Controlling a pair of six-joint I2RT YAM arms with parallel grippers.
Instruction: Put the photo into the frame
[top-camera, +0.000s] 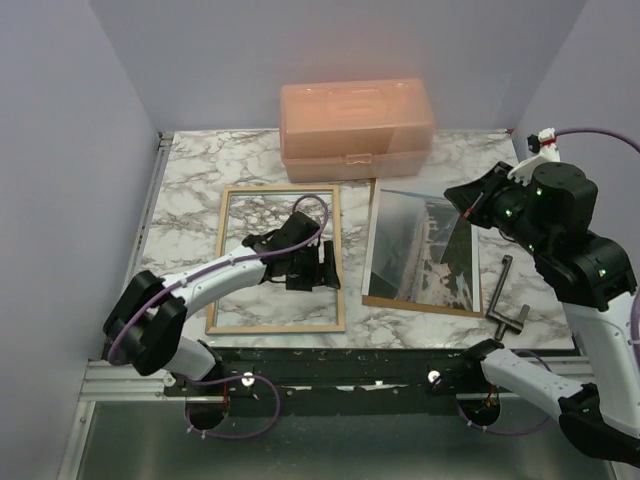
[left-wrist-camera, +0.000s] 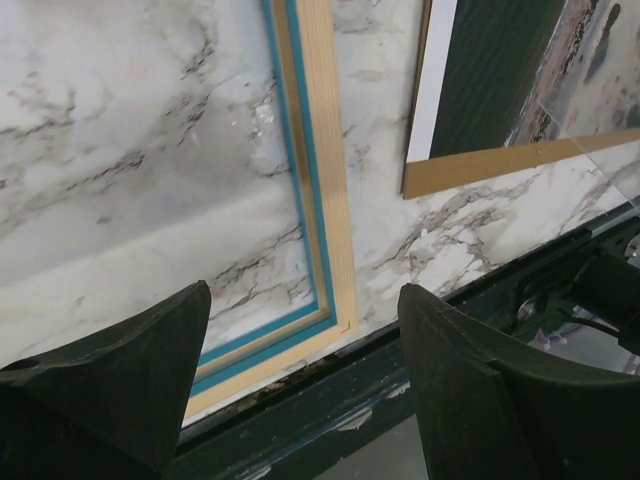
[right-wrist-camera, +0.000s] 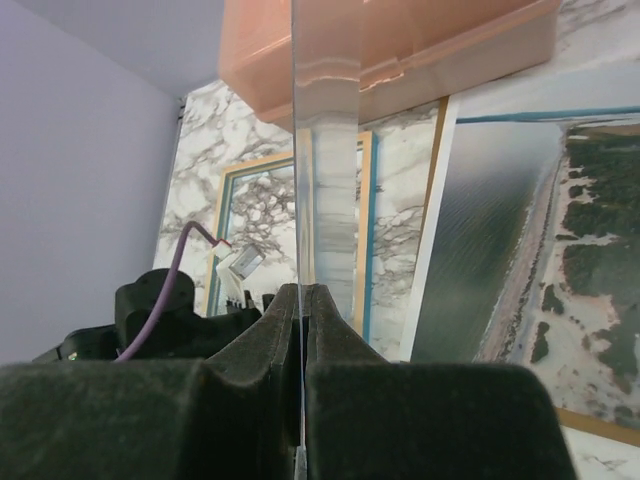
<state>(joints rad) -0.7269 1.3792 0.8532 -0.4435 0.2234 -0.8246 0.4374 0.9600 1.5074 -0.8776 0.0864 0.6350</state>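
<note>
1. One photo (top-camera: 405, 265), a shoreline scene with a white border. It lies face up and flat, to the right of the frame and apart from it. It is not in the frame.
2. One backing board (left-wrist-camera: 500, 168), brown, directly under the photo. Its edge shows past the photo's near side, on the side away from the frame's far rim.
3. One frame (top-camera: 280, 188) with a light wood rim and a blue inner lip, lying flat on the marble table (top-camera: 190, 200). The marble shows through its opening and nothing lies inside it.
4. One clear pane (right-wrist-camera: 325, 180), lifted off the table and held on edge above the photo's far end, to the right of the frame.
5. Right gripper (right-wrist-camera: 300, 292), fingers pinched tight on the pane's edge. It is raised to the right of the frame, beyond the photo's far right corner.
6. Left gripper (left-wrist-camera: 305, 292), fingers spread wide and holding nothing. It hangs over the right half of the frame's opening, with the frame's near right corner below it.
7. One box (top-camera: 355, 118), pale orange plastic with the lid closed, just behind the frame's far rim.
8. One metal tool (top-camera: 505, 300), well right of the frame, beside the photo's near right corner.
9. Progress, as a judgement: early. The frame appears stripped of pane and backing, and the parts are laid out. Left to do: seat the pane, move the photo across into the opening, and close it with the board.
</note>
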